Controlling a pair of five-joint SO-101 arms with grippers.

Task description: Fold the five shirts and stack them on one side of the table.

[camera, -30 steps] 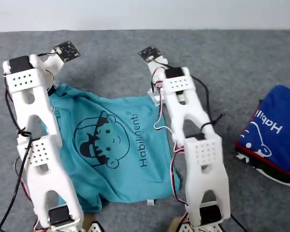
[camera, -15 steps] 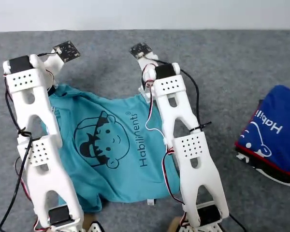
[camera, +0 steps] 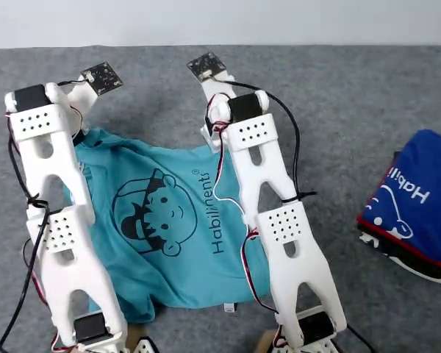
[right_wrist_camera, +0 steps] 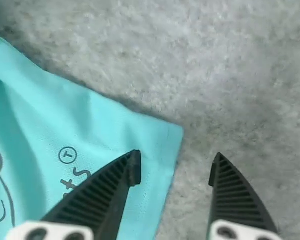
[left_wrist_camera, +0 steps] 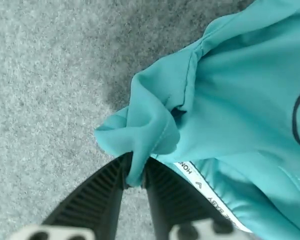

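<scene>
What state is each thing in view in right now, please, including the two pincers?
teal shirt: unfolded, spread print-up, one corner bunched.
left pincer: shut on the teal shirt's bunched corner.
right pincer: open, straddling the edge of another corner of the teal shirt.
blue shirt: folded, lying on top of other folded layers at the side of the table.

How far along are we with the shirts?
Done: a folded stack, blue on top, sits off to one side. In hand: the teal shirt lies spread out; the left gripper pinches its edge, the right gripper hangs open over a corner. Left: folding and stacking it.
</scene>
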